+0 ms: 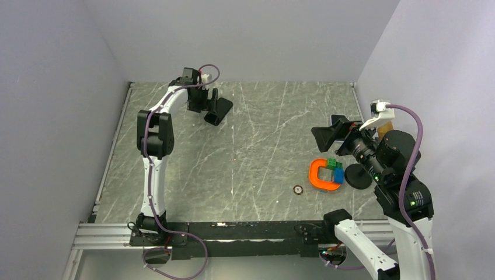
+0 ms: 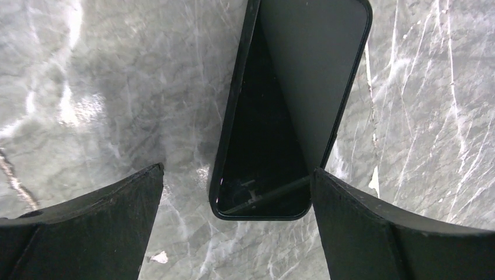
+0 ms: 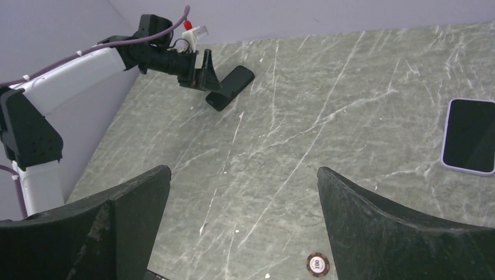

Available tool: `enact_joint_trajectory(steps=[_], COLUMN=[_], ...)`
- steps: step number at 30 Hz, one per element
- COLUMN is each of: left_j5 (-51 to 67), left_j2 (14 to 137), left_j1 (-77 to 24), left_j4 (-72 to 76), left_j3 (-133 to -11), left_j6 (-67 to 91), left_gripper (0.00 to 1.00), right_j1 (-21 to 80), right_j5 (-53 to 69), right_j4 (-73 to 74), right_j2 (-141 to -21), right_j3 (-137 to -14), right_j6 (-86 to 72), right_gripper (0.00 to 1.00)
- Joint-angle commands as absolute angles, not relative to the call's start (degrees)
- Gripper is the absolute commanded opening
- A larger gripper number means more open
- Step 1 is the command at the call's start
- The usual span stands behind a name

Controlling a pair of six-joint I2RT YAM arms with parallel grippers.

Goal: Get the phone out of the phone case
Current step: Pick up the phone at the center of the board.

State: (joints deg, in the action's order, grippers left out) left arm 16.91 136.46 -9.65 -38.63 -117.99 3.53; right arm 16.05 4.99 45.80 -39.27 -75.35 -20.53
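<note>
The black phone case (image 2: 280, 105) lies flat at the table's far left (image 1: 219, 111), and the phone inside it shows in the left wrist view. My left gripper (image 2: 237, 169) hangs open over its near end, one finger on each side (image 1: 205, 107). The right fingertip (image 2: 327, 186) overlaps the case's corner. A flat dark thing with a pale lavender rim lies apart on the right side of the table, mostly hidden under my right gripper in the top view (image 1: 335, 119). My right gripper (image 3: 242, 175) hovers open above the table with nothing in it (image 1: 330, 134).
An orange U-shaped piece (image 1: 322, 177) with green and blue bricks (image 1: 335, 168) lies near the right arm, beside a black round disc (image 1: 358, 177). A poker chip (image 1: 298, 189) sits on the marble (image 3: 318, 264). Walls close in the left, back and right.
</note>
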Motion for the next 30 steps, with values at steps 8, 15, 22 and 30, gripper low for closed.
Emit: enact_joint_trajectory(steps=[8, 15, 22, 30], left_j5=[14.2, 3.4, -2.7, -1.1], left_j2=[139.2, 142.2, 142.7, 138.0], left_j1=[-14.6, -16.2, -18.5, -18.9], left_j4=[-43.1, -48.0, -50.1, -48.7], left_j3=[-120.2, -123.2, -123.9, -115.6], left_j6=[6.8, 8.5, 6.8, 4.9], left_gripper=[0.99, 0.99, 0.91, 0.53], right_j1=[15.8, 15.9, 15.9, 15.9], right_j5=[6.2, 4.5, 4.0, 5.1], right_j4=[41.3, 42.8, 43.1, 42.6], right_j2=[-38.4, -38.6, -38.2, -37.7], right_j3=[-72.8, -73.0, -73.2, -72.9], right_j6=[-23.6, -24.8, -25.0, -26.1], right_gripper=[1.00, 1.00, 1.00, 1.00])
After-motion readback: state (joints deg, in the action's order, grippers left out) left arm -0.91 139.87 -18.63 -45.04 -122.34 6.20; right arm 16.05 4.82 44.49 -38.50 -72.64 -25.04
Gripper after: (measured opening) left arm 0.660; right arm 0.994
